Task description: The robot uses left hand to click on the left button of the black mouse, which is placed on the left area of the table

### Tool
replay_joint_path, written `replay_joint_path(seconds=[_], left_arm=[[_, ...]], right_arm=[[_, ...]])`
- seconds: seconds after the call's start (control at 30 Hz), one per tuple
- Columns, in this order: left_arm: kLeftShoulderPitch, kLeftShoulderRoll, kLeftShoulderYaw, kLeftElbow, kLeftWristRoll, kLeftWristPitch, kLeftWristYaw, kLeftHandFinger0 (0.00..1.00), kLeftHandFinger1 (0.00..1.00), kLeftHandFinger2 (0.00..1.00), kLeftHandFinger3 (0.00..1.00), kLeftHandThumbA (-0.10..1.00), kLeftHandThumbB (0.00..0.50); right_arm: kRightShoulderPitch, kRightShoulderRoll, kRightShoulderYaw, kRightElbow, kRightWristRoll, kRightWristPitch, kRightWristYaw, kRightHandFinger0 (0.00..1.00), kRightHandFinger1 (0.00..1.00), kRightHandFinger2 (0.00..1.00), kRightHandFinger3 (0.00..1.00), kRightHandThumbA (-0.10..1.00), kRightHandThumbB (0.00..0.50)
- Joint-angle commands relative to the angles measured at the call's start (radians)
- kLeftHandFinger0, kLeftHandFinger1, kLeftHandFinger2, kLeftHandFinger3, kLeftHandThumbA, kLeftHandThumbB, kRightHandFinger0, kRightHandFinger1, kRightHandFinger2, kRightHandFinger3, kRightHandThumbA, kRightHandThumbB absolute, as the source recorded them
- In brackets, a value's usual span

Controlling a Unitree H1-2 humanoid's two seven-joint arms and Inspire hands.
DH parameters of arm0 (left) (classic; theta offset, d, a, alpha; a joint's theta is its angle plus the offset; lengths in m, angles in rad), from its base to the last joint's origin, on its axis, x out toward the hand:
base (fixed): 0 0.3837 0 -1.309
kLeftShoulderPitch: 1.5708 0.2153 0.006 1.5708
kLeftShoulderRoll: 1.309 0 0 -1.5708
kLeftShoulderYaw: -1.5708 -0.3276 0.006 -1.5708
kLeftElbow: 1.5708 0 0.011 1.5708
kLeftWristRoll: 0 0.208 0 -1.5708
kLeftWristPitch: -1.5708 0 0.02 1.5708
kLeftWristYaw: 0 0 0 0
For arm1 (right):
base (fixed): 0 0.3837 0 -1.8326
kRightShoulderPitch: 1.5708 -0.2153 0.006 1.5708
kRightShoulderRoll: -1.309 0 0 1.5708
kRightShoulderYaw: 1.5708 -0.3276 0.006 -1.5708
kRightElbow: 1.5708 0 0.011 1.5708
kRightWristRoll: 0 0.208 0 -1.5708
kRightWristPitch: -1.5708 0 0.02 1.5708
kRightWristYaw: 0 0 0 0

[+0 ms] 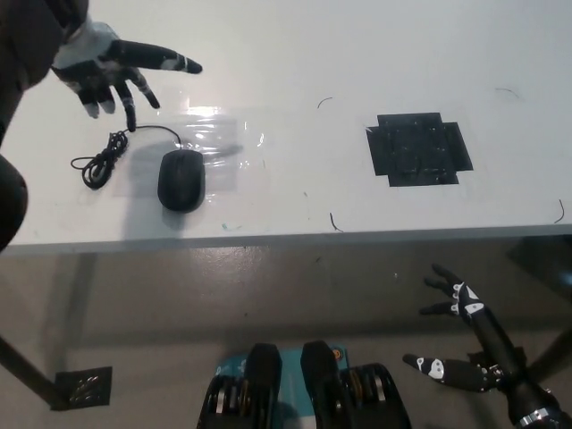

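Smooth pale surface (295,54) carries an oval black mouse (181,180); left hand (112,67) hovers above, fingers splayed wide, empty.

Bright even overhead light, glare patch on the table (295,54), soft shadows, slight blur

The left hand (112,67) joins an arm cut off by the top-left edge; the mouse (181,180) buttons are indistinguishable.
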Motion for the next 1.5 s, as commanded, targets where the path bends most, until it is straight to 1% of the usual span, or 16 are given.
replay_joint_path(seconds=[0.0, 0.07, 0.23, 0.3, 0.4, 0.47, 0.53, 0.67, 0.83, 0.9, 0.97, 1.0, 1.07, 1.2, 1.4, 1.47], left_arm=[[-0.024, -0.004, 0.047, 0.015, 0.082, -0.035, -0.038, 0.00, 0.00, 0.19, 1.00, 1.00, 0.475], [-0.015, -0.014, 0.061, 0.022, 0.099, -0.028, -0.040, 0.00, 0.00, 0.15, 1.00, 1.00, 0.491], [-0.001, -0.019, 0.097, 0.022, 0.133, -0.031, -0.027, 0.00, 0.00, 0.11, 1.00, 1.00, 0.487], [0.005, -0.020, 0.107, 0.028, 0.151, -0.031, -0.014, 0.00, 0.00, 0.17, 1.00, 1.00, 0.488], [0.011, -0.018, 0.131, 0.030, 0.168, -0.026, -0.006, 0.00, 0.00, 0.17, 1.00, 1.00, 0.479], [0.014, -0.014, 0.147, 0.032, 0.174, -0.032, -0.009, 0.00, 0.00, 0.25, 1.00, 1.00, 0.457], [0.017, -0.015, 0.164, 0.036, 0.184, -0.027, -0.020, 0.00, 0.00, 0.31, 1.00, 1.00, 0.459], [0.027, -0.021, 0.184, 0.038, 0.209, -0.023, -0.012, 0.00, 0.00, 0.32, 1.00, 1.00, 0.485], [0.038, -0.030, 0.207, 0.041, 0.226, -0.014, -0.014, 0.00, 0.00, 0.34, 1.00, 1.00, 0.483], [0.045, -0.032, 0.209, 0.037, 0.240, -0.037, -0.008, 0.00, 0.00, 0.32, 1.00, 1.00, 0.490], [0.046, -0.041, 0.221, 0.041, 0.240, -0.003, -0.001, 0.00, 0.00, 0.30, 1.00, 1.00, 0.498], [0.049, -0.046, 0.224, 0.043, 0.244, -0.001, -0.007, 0.00, 0.00, 0.32, 1.00, 1.00, 0.490], [0.055, -0.055, 0.219, 0.041, 0.267, -0.018, -0.001, 0.00, 0.00, 0.29, 1.00, 1.00, 0.500], [0.066, -0.060, 0.235, 0.035, 0.277, -0.031, 0.033, 0.00, 0.00, 0.33, 1.00, 1.00, 0.499], [0.084, -0.071, 0.232, 0.037, 0.307, -0.069, 0.035, 0.00, 0.10, 0.49, 1.00, 1.00, 0.500], [0.087, -0.073, 0.243, 0.040, 0.304, -0.057, 0.037, 0.00, 0.11, 0.50, 1.00, 1.00, 0.500]], right_arm=[[-0.008, -0.019, -0.001, -0.040, -0.009, 0.014, 0.019, 0.73, 0.65, 0.90, 1.00, 0.96, 0.104], [-0.013, -0.019, 0.000, -0.035, -0.013, 0.011, 0.019, 0.73, 0.65, 0.90, 1.00, 0.96, 0.107], [-0.012, -0.015, -0.001, -0.031, -0.014, 0.010, 0.017, 0.71, 0.65, 0.89, 1.00, 0.96, 0.113], [-0.007, -0.015, -0.003, -0.036, -0.015, 0.017, 0.018, 0.71, 0.65, 0.88, 1.00, 0.96, 0.115], [-0.005, -0.016, -0.003, -0.035, -0.016, 0.017, 0.018, 0.70, 0.65, 0.89, 1.00, 0.97, 0.126], [-0.006, -0.016, -0.004, -0.031, -0.015, 0.014, 0.019, 0.70, 0.65, 0.89, 1.00, 0.97, 0.121], [-0.006, -0.016, -0.003, -0.032, -0.014, 0.017, 0.022, 0.70, 0.66, 0.89, 1.00, 0.97, 0.123], [-0.004, -0.015, -0.002, -0.042, -0.018, 0.028, 0.023, 0.70, 0.66, 0.89, 1.00, 0.98, 0.134], [-0.004, -0.016, -0.001, -0.038, -0.023, 0.024, 0.021, 0.70, 0.67, 0.89, 1.00, 0.98, 0.130], [0.001, -0.015, 0.001, -0.045, -0.026, 0.027, 0.022, 0.70, 0.67, 0.89, 1.00, 0.98, 0.131], [0.000, -0.016, 0.002, -0.041, -0.025, 0.023, 0.024, 0.70, 0.67, 0.89, 1.00, 0.98, 0.124], [0.000, -0.017, 0.002, -0.041, -0.026, 0.025, 0.024, 0.70, 0.67, 0.89, 1.00, 0.98, 0.123], [-0.001, -0.016, 0.003, -0.042, -0.025, 0.025, 0.026, 0.70, 0.68, 0.89, 1.00, 0.98, 0.133], [-0.001, -0.015, 0.003, -0.038, -0.026, 0.021, 0.023, 0.69, 0.67, 0.88, 1.00, 0.98, 0.135], [-0.001, -0.016, 0.004, -0.043, -0.020, 0.029, 0.032, 0.69, 0.68, 0.88, 1.00, 0.98, 0.130], [-0.002, -0.015, 0.005, -0.046, -0.022, 0.035, 0.032, 0.69, 0.68, 0.88, 1.00, 0.99, 0.137]])
